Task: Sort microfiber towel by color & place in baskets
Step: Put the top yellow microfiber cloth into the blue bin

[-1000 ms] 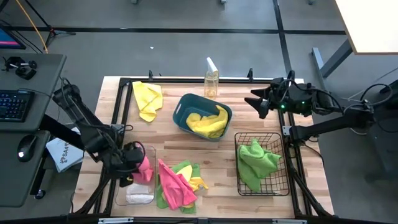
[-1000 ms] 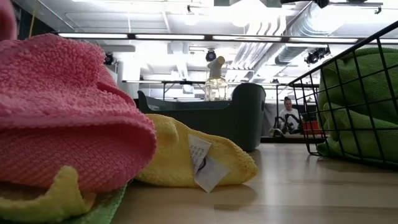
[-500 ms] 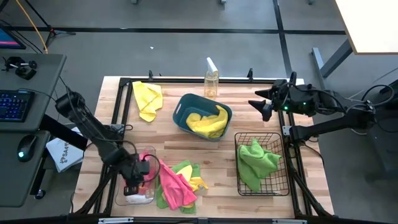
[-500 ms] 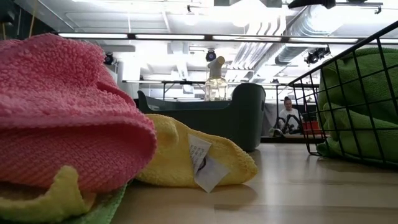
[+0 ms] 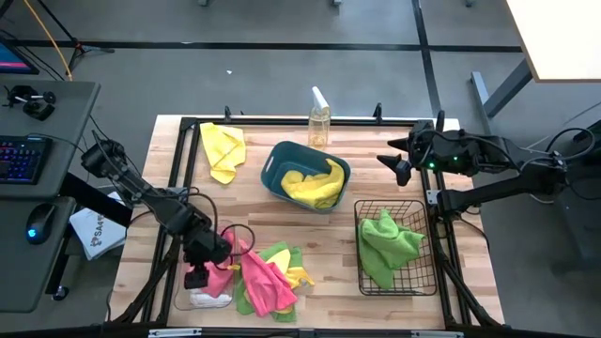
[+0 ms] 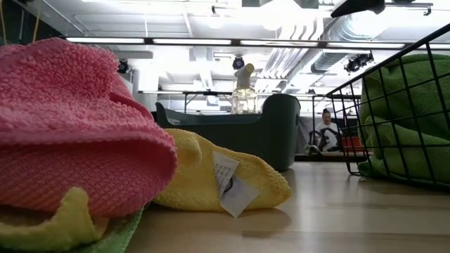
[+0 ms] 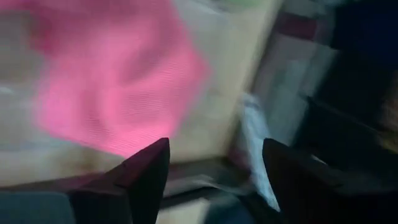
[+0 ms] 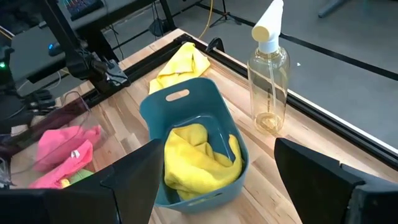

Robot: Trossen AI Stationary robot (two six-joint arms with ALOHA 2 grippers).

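My left gripper [image 5: 197, 275] hangs open over the clear tub [image 5: 208, 299] at the near left. A pink towel [image 5: 223, 272] lies in that tub just beyond its fingers [image 7: 149, 171]; nothing is between them. Beside the tub sits a pile of pink, green and yellow towels [image 5: 269, 277]. The teal tub [image 5: 282, 164] holds a yellow towel [image 5: 315, 185]. The black wire basket [image 5: 413, 277] holds a green towel [image 5: 385, 246]. Another yellow towel [image 5: 223, 150] lies flat at the far left. My right gripper [image 5: 394, 161] waits open above the far right of the table.
A clear spray bottle [image 5: 319, 117] stands upright at the far edge behind the teal tub. A black frame rail [image 5: 178, 188] runs round the tabletop. Bare wood lies between the teal tub and the towel pile. A person sits far off in the room [image 6: 325, 130].
My left gripper has moved toward the table's near edge along the clear tub. The pink towel it carried has been let go and now lies in the tub beside the fingers.
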